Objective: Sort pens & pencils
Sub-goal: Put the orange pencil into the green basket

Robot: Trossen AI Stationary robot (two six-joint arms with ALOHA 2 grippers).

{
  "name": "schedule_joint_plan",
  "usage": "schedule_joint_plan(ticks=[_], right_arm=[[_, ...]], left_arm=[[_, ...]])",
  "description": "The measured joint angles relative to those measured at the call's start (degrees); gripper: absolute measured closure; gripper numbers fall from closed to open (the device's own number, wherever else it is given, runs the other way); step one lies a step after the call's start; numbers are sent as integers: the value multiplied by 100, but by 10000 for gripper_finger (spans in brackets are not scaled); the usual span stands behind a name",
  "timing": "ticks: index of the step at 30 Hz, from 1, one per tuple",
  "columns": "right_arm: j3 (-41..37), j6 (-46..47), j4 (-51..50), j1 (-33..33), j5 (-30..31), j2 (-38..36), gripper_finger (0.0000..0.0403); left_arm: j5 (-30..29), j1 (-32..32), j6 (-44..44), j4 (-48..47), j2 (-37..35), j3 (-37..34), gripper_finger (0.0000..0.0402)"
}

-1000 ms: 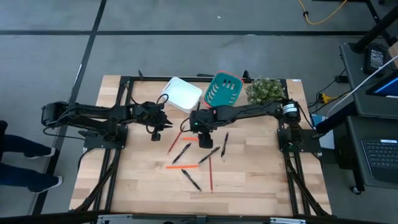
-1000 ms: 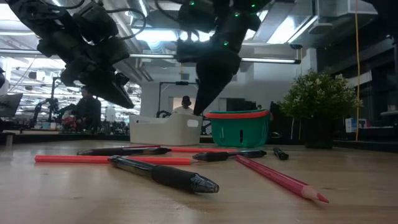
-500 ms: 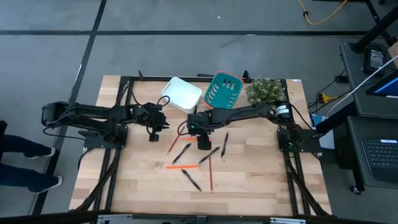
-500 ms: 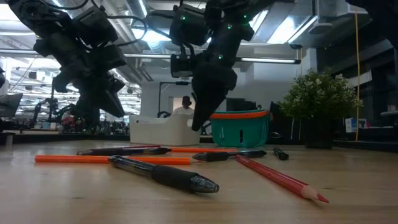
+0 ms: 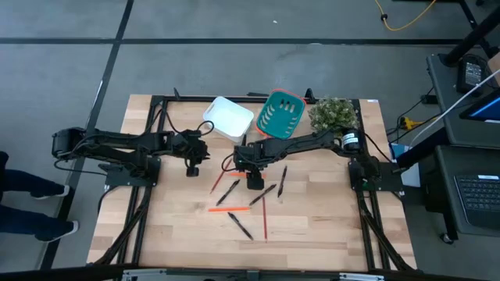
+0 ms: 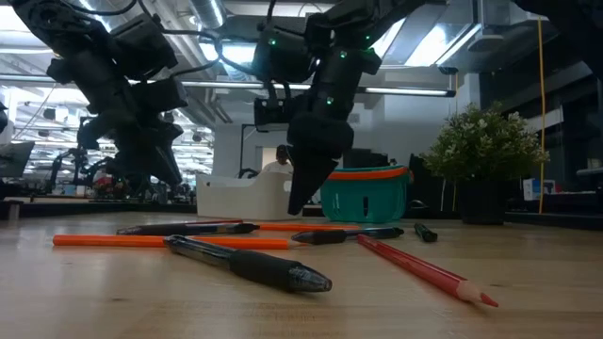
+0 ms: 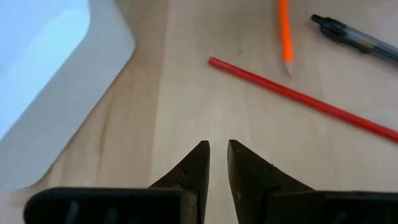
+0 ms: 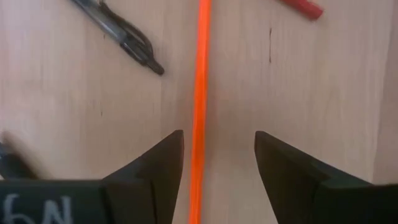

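Black pens (image 5: 229,191) (image 5: 263,193) (image 5: 241,225) and red and orange pencils (image 5: 229,208) (image 5: 265,217) lie flat, scattered over the middle of the wooden table. My right gripper (image 8: 219,158) (image 5: 254,181) hangs open just above the table, pointing steeply down. Its fingers stand on either side of an orange pencil (image 8: 200,93) without touching it. A pen (image 8: 124,37) lies beyond one finger. My left gripper (image 7: 217,149) (image 5: 191,168) hovers left of the pile beside the white tray (image 7: 37,81). Its fingers are a narrow gap apart with nothing between them.
A white tray (image 5: 228,117), a teal basket (image 5: 280,113) and a potted plant (image 5: 332,113) stand along the far side of the table. A red pencil (image 7: 305,99) and an orange pencil (image 7: 285,31) lie ahead of my left gripper. Bare wood lies toward the near edge.
My right gripper has sunk toward the table over the orange pencil, its fingers as wide apart as before. My left gripper has tipped to point more steeply down while staying in about the same place.
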Motion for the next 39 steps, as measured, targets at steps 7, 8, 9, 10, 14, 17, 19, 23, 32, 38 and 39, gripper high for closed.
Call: schedule_joint_plan(ticks=[7, 8, 9, 10, 14, 17, 19, 23, 32, 38, 39], right_arm=[[0, 18, 135, 44, -7, 8, 205], [0, 20, 157, 57, -7, 27, 205], [0, 20, 149, 66, -6, 42, 205], [-4, 20, 125, 66, -4, 46, 205], [-2, 27, 124, 76, -7, 99, 205], [-2, 116, 178, 76, -7, 140, 205], [-2, 132, 146, 74, -4, 165, 205], [-19, 151, 148, 74, -8, 221, 205], [-131, 173, 235, 72, -331, 210, 205], [-131, 153, 231, 85, -488, 208, 205], [-133, 153, 229, 87, -496, 208, 205]], left_arm=[[-43, 0, 1, -57, 0, 0, 349], [-43, 0, -2, -58, 0, 0, 349], [-43, 0, -2, -60, 0, 0, 349], [-43, 0, -2, -61, 0, 0, 349], [-43, 0, -4, -98, 0, 0, 349], [-43, 0, -6, -99, 0, 0, 349], [-43, -2, -7, -98, 0, 0, 349], [-43, 0, -10, -98, 0, 0, 349], [-42, 0, -21, -96, 0, 0, 349], [-41, 0, -20, -96, 0, 0, 349], [-41, 0, -20, -95, 0, 0, 349]])
